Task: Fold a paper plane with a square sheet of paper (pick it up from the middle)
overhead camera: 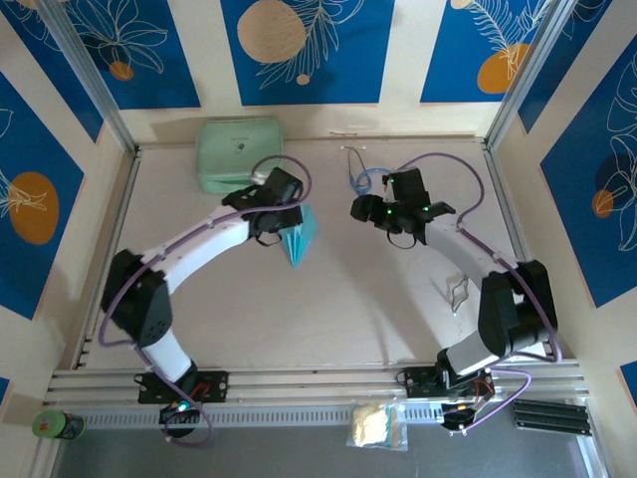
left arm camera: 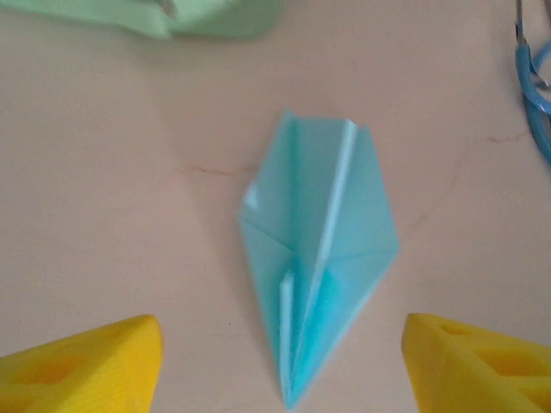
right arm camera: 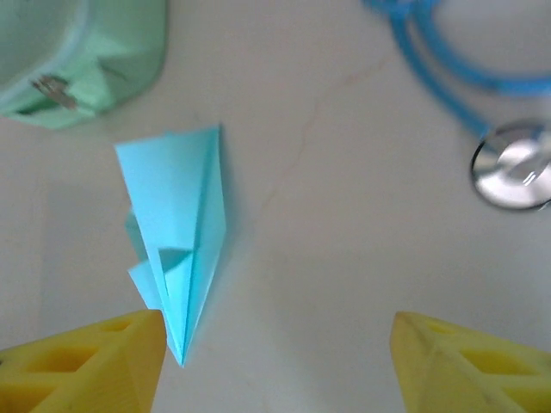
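On the counter [overhead camera: 348, 319], between released left jaws: 1 paper plane [left arm camera: 314, 258], nose at 6 o'clock; right jaws released. Straight-up withdrawal advised, folds untouched.

Top view: left hand [overhead camera: 284, 224] covers the paper plane's [overhead camera: 302, 239] upper-left edge. Stethoscope [overhead camera: 360, 180] runs partly under the right hand [overhead camera: 360, 211]. Clear item [overhead camera: 458, 291] on the tabletop [overhead camera: 348, 309], too small to identify.
Left wrist view: mint-green case [left arm camera: 215, 15] blurred, cut by the top edge; stethoscope cut by the right edge.
Right wrist view: mint-green case cut at top and left; chest piece [right arm camera: 514, 163] blurred, clipped at the right edge.
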You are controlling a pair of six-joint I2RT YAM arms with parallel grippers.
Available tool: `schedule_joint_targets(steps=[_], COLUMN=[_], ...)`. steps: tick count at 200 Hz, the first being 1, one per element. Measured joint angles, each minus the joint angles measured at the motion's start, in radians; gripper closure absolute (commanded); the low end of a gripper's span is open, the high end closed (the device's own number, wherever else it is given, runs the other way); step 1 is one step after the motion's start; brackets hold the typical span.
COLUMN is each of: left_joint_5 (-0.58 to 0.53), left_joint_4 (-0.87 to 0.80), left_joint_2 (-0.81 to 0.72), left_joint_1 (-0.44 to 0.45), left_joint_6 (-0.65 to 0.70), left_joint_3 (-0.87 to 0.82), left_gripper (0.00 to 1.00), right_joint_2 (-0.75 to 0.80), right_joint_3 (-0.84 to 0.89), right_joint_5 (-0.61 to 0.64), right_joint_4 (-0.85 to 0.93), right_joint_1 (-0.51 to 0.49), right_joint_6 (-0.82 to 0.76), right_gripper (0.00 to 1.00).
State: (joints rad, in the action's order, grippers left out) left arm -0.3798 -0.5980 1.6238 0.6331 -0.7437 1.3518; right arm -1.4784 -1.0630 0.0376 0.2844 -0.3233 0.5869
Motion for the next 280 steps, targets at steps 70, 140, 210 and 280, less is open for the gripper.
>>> schedule_joint_targets(steps=[70, 140, 210, 280], left_joint_5=[-0.290, -0.360, -0.036, 0.289], left_joint_4=[0.353, 0.688, 1.078, 1.453], left_joint_2=[-0.397, -0.608, -0.460, -0.248], left_joint_1=[-0.199, -0.410, -0.541, -0.588], left_joint_6=[0.229, 0.471, 0.676, 0.753], left_joint_3=[-0.533, -0.935, -1.068, -1.089], left_gripper=[0.00, 0.01, 0.01, 0.01], right_joint_2=[0.203, 0.212, 0.115, -0.016], right_joint_3=[0.175, 0.509, 0.636, 0.669], right_joint_5=[0.409, 0.600, 0.468, 0.271], right_joint_4=[-0.151, -0.420, -0.787, -1.046], right_joint_1=[0.044, 0.122, 0.204, 0.295], right_joint_6=[-0.218, -0.291, -0.406, -0.429], right_gripper=[0.06, 0.01, 0.01, 0.01])
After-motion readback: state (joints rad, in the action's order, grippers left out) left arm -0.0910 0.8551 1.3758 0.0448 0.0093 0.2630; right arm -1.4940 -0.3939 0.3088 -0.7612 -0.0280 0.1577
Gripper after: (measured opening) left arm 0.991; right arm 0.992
